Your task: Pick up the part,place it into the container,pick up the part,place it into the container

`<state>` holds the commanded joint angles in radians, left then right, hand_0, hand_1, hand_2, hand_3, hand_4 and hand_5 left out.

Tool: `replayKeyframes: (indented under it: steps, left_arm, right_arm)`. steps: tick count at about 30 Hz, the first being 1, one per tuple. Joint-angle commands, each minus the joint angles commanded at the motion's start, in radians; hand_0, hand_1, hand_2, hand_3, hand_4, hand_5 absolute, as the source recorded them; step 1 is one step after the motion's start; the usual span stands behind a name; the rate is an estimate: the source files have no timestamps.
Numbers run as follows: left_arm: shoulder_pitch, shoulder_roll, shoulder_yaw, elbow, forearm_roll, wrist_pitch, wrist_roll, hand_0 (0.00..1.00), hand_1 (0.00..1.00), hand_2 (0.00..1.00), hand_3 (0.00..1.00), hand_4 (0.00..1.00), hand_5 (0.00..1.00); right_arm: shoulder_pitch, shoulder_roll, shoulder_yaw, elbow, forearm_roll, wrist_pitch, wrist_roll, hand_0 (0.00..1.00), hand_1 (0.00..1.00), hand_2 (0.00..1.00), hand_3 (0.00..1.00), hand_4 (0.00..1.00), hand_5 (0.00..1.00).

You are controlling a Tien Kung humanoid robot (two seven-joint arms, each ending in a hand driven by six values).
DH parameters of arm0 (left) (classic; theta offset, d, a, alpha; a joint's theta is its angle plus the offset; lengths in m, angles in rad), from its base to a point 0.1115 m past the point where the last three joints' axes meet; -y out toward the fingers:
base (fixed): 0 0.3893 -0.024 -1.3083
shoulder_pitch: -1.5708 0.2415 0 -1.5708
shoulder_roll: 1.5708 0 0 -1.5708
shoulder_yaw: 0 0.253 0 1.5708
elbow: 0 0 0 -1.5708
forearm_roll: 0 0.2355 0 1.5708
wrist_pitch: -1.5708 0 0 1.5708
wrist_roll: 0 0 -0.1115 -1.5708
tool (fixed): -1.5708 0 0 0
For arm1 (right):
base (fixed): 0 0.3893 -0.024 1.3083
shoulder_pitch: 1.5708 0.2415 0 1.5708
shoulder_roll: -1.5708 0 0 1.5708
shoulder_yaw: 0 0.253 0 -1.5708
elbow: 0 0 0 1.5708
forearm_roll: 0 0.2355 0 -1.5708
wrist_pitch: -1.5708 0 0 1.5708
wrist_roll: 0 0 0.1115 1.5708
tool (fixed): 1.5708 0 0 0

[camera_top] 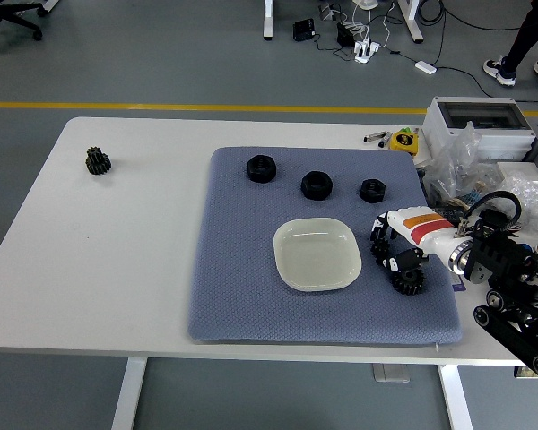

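Observation:
My right hand (390, 249) reaches in from the right edge and hangs low over the blue mat (242, 296), just right of the pale square dish (316, 253). A small black gear (380, 250) lies partly hidden under the hand. A second black gear (409, 281) lies on the mat right beside the hand's near side. The dish holds nothing. Three black nuts (262, 167) (316, 184) (372, 189) sit in a row along the mat's far part. Another black gear (97, 160) stands alone on the white table at the far left. The left arm is out of view.
A grey plastic box (478, 125), crumpled plastic bags (466, 170) and a yellow tape measure (403, 141) crowd the table's right end. A person's legs (524, 45) show at the top right on the floor.

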<state>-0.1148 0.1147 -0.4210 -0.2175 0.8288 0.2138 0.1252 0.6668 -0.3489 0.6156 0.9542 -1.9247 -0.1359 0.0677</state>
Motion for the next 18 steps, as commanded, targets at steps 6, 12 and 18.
replayKeyframes:
  steps: [6, 12, 18]
  left_arm:
    - [0.001, 0.000, -0.002, -0.001, 0.004, -0.001, 0.001, 0.651, 0.645, 0.620, 0.554, 0.593, 0.491]
    - [-0.001, 0.000, -0.002, -0.001, 0.006, -0.002, 0.001, 0.651, 0.645, 0.619, 0.553, 0.595, 0.494]
    - [-0.004, 0.001, 0.003, -0.001, -0.002, -0.001, -0.001, 0.651, 0.644, 0.619, 0.554, 0.592, 0.489]
  right_arm:
    - [-0.001, 0.001, -0.006, -0.004, 0.011, -0.007, -0.002, 0.245, 0.399, 0.485, 0.505, 0.617, 0.284]
    - [0.001, -0.002, -0.010, -0.004, 0.007, -0.011, -0.004, 0.205, 0.363, 0.461, 0.496, 0.586, 0.304]
    - [0.003, -0.007, -0.003, 0.002, 0.003, -0.020, -0.002, 0.186, 0.346, 0.449, 0.496, 0.568, 0.298]
